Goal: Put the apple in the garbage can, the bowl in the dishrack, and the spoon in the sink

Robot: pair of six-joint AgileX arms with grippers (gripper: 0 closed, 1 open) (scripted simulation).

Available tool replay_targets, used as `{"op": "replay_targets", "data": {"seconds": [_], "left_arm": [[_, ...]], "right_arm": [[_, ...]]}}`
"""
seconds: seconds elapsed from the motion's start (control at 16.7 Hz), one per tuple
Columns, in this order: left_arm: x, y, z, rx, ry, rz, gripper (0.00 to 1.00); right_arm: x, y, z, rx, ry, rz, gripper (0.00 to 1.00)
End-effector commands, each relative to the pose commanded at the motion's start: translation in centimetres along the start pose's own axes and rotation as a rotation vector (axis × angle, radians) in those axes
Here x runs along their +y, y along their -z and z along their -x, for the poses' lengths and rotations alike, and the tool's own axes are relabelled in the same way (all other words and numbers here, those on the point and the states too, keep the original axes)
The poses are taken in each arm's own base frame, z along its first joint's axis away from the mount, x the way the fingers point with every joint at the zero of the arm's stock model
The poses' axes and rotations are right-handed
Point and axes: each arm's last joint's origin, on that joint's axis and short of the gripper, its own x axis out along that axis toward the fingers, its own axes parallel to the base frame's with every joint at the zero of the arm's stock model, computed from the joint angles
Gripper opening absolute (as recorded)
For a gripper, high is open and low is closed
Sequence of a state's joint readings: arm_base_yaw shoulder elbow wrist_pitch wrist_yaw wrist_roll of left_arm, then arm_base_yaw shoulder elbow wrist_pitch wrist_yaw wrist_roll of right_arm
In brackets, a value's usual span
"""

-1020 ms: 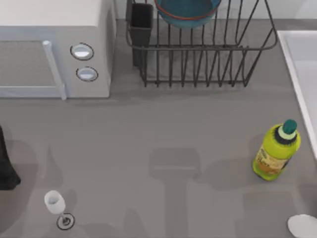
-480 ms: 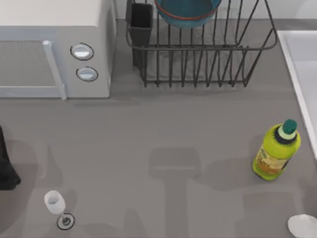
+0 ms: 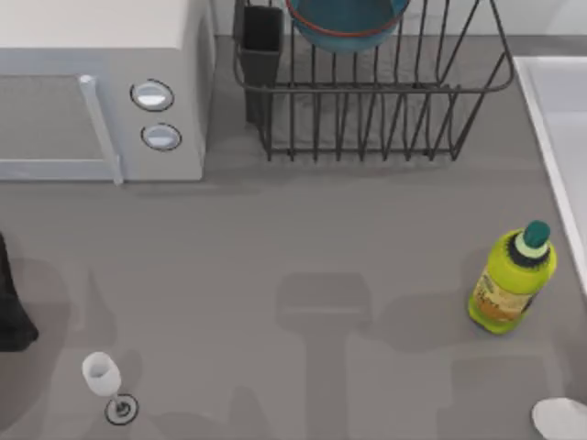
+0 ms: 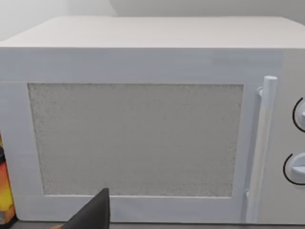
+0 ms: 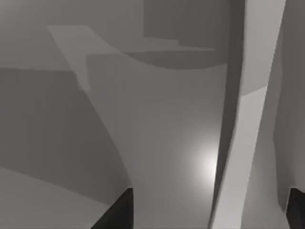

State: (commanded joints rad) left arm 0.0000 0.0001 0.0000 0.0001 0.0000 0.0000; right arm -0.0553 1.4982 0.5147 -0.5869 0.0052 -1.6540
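The teal-blue bowl (image 3: 347, 23) with its reddish-brown rim rests inside the dark wire dishrack (image 3: 367, 119) at the back of the table. The pale sink (image 3: 550, 119) runs along the right edge. The apple, the spoon and the garbage can are out of view. My left arm (image 3: 11, 312) is a dark shape at the table's left edge; one dark finger (image 4: 93, 212) of its gripper points at the microwave door. My right gripper (image 5: 207, 214) is open, its dark fingertips spread wide over pale grey surfaces, with nothing held.
A white microwave (image 3: 92, 55) fills the back left. A green bottle (image 3: 511, 280) stands at the right, close to the sink. A wine glass (image 3: 103, 378) stands at the front left. A pale rounded shape (image 3: 559, 420) sits at the front right corner.
The pale shape at the front right corner has slipped slightly lower. Nothing else has moved.
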Motion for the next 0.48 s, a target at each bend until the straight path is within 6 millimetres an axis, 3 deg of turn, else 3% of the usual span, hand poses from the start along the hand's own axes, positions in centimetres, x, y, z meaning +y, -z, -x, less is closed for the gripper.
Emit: {"op": "replay_targets", "data": {"seconds": [0.3,0.36,0.48], "left_arm": [[0.0,0.0,0.0,0.000,0.000,0.000,1.00],[0.0,0.0,0.0,0.000,0.000,0.000,1.00],[0.0,0.0,0.0,0.000,0.000,0.000,1.00]], "right_arm": [[0.0,0.0,0.0,0.000,0.000,0.000,0.00],[-0.1,-0.1,2.2,0.018,0.000,-0.042,0.00],[-0.3,0.0,2.5,0.018,0.002,-0.045,0.00]]}}
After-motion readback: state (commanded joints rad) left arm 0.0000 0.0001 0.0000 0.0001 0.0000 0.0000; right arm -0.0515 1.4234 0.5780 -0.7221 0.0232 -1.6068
